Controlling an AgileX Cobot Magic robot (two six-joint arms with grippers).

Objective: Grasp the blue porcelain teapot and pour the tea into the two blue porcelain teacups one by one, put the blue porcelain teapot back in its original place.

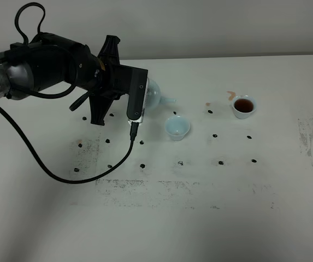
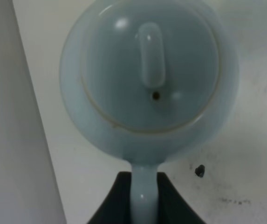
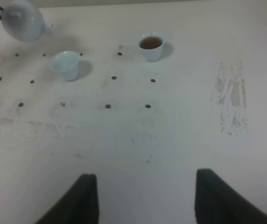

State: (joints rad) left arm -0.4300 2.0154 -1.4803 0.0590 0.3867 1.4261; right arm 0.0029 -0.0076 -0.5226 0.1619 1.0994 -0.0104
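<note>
My left end effector is clamped on the handle of the blue porcelain teapot, with the spout toward the empty teacup nearby. The farther teacup already holds tea. I judge the second pour and the return are still to do. My right end effector hangs open and empty.
</note>
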